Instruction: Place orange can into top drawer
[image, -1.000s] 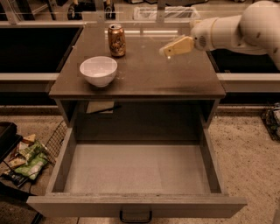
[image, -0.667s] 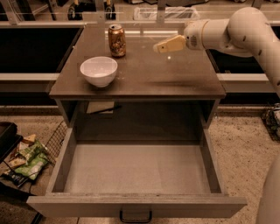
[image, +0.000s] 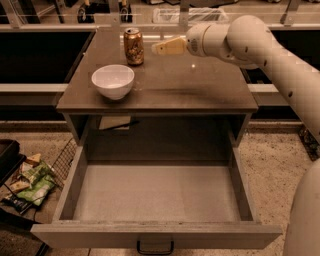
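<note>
Top drawer (image: 155, 192): pulled fully out below the surface (image: 200, 87), its interior bare, with a dark handle (image: 155, 247) at the middle of the front panel. The surface is a brown table top directly above the drawer opening.

Robot arm (image: 280, 55): white, entering from the right and reaching leftward over the rear of the surface.

White bowl (image: 113, 81): upright on the left half of the surface, near its front edge.

Orange can (image: 133, 46): upright on the rear left of the surface, behind the bowl and apart from it, outside the drawer.

Gripper (image: 157, 48): pale yellow, held above the rear of the surface just to the right of the can, pointing at it at about the can's height and not touching it. Whether the jaws are released or clenched cannot be told; nothing is between them.
</note>
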